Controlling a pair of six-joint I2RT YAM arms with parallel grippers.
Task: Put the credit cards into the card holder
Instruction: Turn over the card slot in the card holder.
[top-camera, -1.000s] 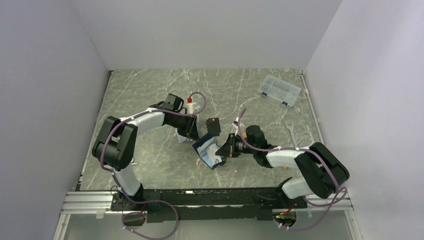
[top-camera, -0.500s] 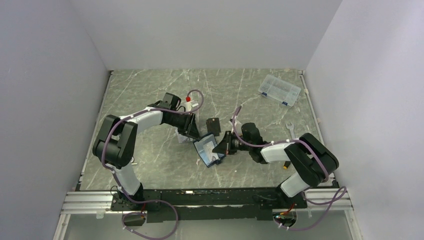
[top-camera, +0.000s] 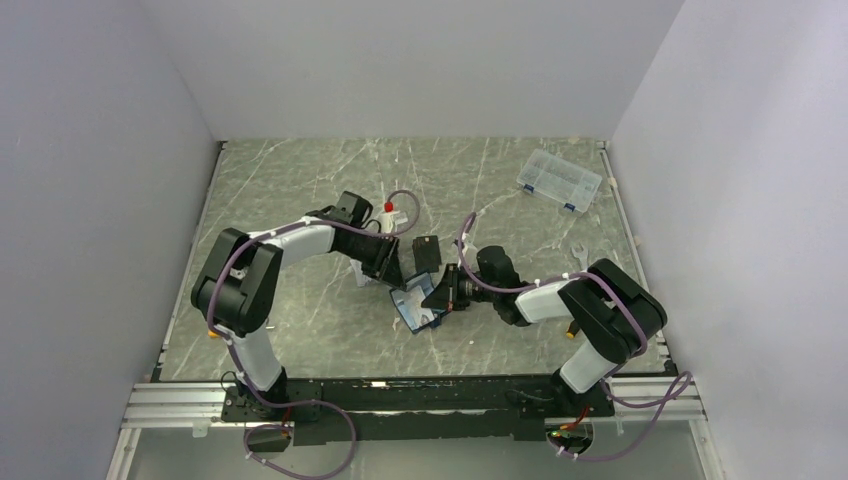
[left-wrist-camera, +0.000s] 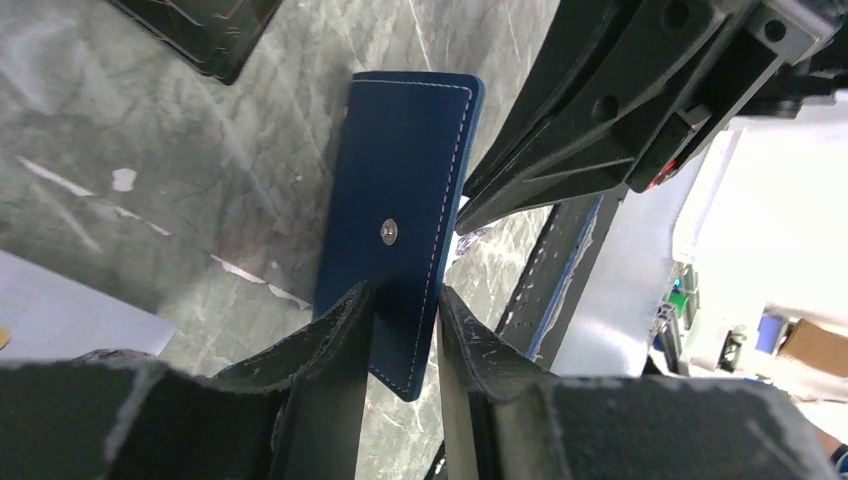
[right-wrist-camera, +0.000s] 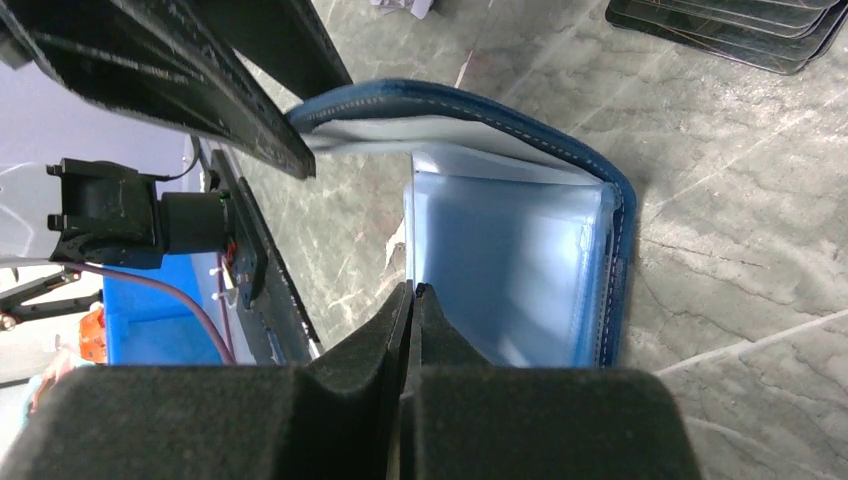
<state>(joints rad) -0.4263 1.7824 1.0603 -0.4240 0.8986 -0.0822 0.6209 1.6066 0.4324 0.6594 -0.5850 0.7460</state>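
Two grippers meet at the holder (top-camera: 414, 305), which sits on the table (top-camera: 300, 180) near its middle, just in front of the black rectangle (top-camera: 427, 250). The left gripper (left-wrist-camera: 405, 300) pinches the free end of the navy flap, the end with the snap stud, and props it up. The right gripper (right-wrist-camera: 412, 300) has its fingers pressed together with nothing visible between them, and its tip sits at the mouth of the light-blue inside. A white layer under the raised flap may be lining or something tucked in; the views do not settle it. What looks like a card (left-wrist-camera: 60, 310) lies flat on the table just beside the left gripper. Handling, as judged: the holder is light, soft and springy, so the flap will likely fold back if released. Hold it at the flap's end, clear of the pocket mouth, as here. A card is thin, stiff and slick and lies flush on hard stone, so take it by a short edge after tilting or sliding it to get a finger under. Change over the last second: the right gripper has shifted slightly leftward at the holder's opening, the elbow following. The flap stands steeper, less of the inside shows from above, and the holder's position is nearly unchanged.
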